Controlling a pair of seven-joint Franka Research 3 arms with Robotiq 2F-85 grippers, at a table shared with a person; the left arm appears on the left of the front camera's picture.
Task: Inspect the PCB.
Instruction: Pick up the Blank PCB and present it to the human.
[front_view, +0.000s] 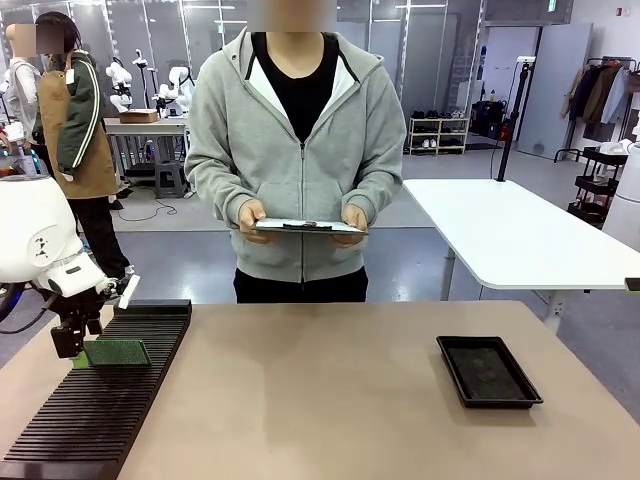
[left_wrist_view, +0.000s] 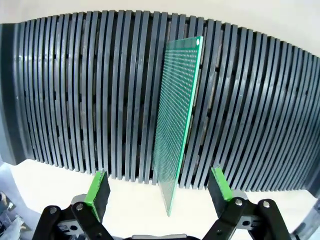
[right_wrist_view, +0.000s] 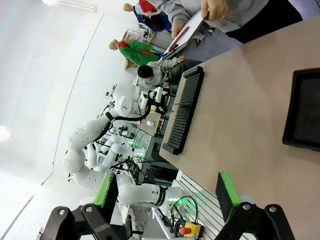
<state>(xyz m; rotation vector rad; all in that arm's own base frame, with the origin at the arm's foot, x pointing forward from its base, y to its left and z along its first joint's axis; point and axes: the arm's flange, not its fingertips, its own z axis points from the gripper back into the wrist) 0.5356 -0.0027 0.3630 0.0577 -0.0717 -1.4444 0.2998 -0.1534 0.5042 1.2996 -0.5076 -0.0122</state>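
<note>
PCB (left_wrist_view: 177, 125): stands upright on edge in a slot of the black slotted rack (front_view: 100, 410), at the left side of the table (front_view: 320, 400). Left gripper (left_wrist_view: 159, 175): straddles the board, jaws apart, green pads (left_wrist_view: 97, 187) clear of both faces. Right gripper (right_wrist_view: 166, 177): gapes wide, nothing between the fingers. Black tray (front_view: 488, 372): lies at the right side. Person (front_view: 300, 130): holds a grey clipboard (front_view: 308, 227) beyond the far edge.

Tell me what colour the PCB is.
The PCB is green with a fine dotted grid, clearest in the left wrist view.
</note>
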